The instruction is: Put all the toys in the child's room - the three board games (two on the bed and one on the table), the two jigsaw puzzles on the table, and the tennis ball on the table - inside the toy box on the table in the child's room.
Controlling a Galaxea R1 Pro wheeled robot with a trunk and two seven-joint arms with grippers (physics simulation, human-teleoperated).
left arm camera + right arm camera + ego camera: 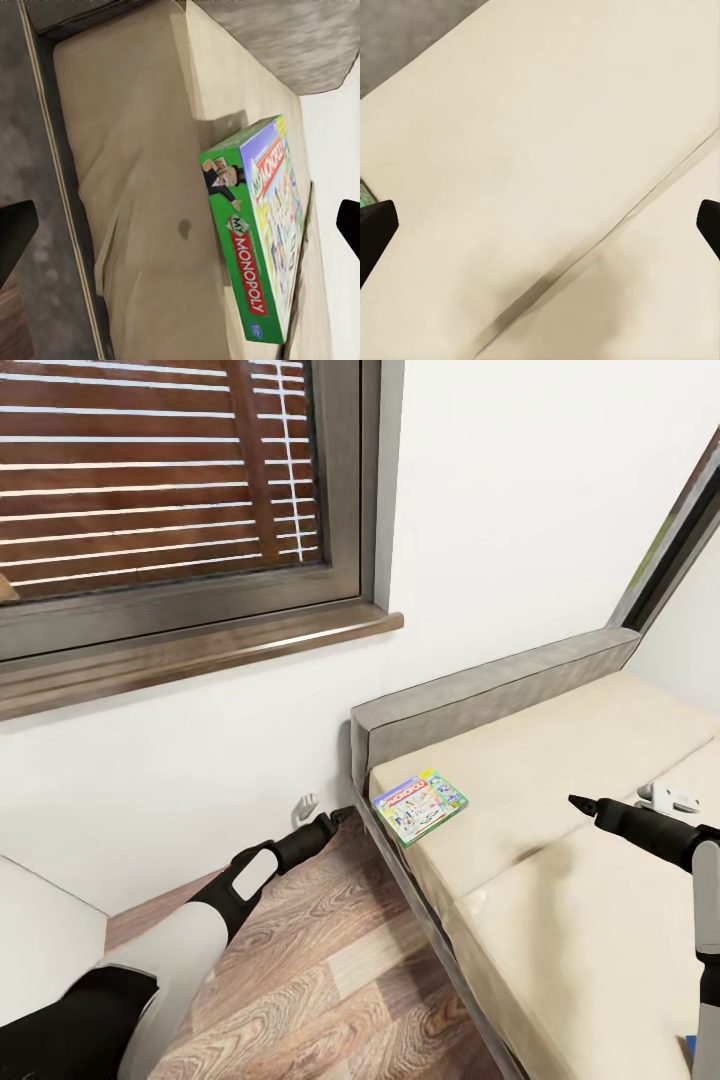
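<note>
In the head view the left gripper [340, 816] sits a little left of centre, at the end of a black-and-white arm that rises from the lower left corner; it hangs over the wood-plank floor [330, 970] just beside the corner of the bed [560, 860]. Its own wrist camera shows two dark fingertips [15, 232] at opposite edges of the picture with a wide gap between them and nothing gripped. Between those tips lies a green-edged board game [259, 240] reading "MONOPOLY", flat on the beige mattress close to the grey headboard [300, 37]. The same board game [420, 805] appears near the middle of the head view, at the mattress corner nearest the left gripper, not touched by it. The right gripper [578, 802] reaches in from the right edge of the head view above the mattress, well apart from the game; its wrist view shows fingertips [375, 229] spread wide over bare beige mattress and the seam between its two sections. Upper left, a grey-framed window [180, 510] with slatted blinds stands above a wooden sill.
</note>
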